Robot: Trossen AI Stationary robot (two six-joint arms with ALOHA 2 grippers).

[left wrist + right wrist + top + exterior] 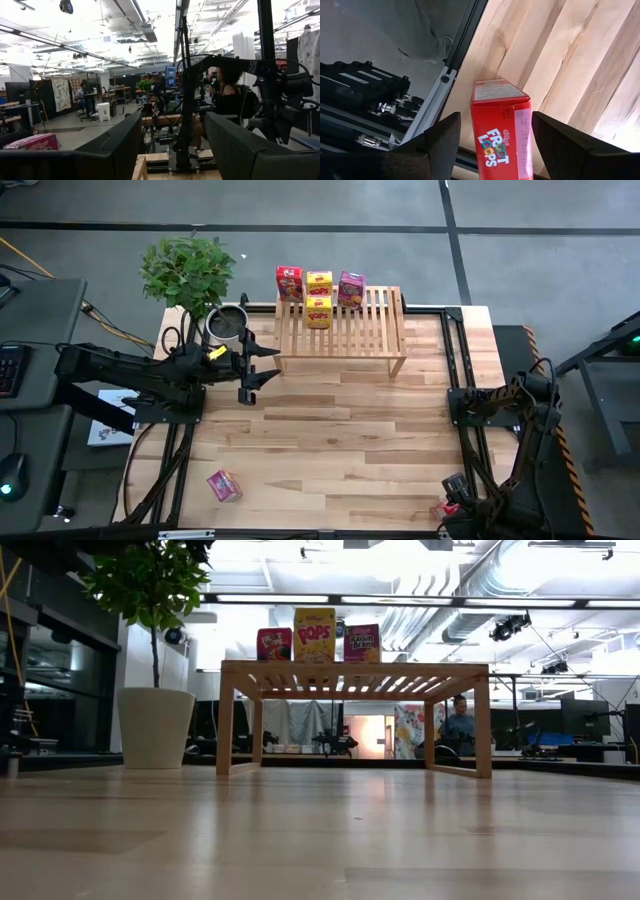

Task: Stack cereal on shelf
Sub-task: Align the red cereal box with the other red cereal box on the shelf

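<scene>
Your light-wood plank bench [330, 430] carries the slatted shelf [345, 330] at its far edge, holding four cereal boxes [319, 298]; a pink box [224, 485] lies near the front. Left pincer [262, 367] hangs released beside the shelf; right pincer [490, 150] straddles a red Froot Loops box [502, 130], not clamped.

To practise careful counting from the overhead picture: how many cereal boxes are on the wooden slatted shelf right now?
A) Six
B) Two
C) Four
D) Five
C: on the slatted shelf the high view shows a red box, two yellow boxes and a magenta box; another magenta box lies on the table near the front edge, and a red Froot Loops box sits between the right gripper's open fingers.
</scene>
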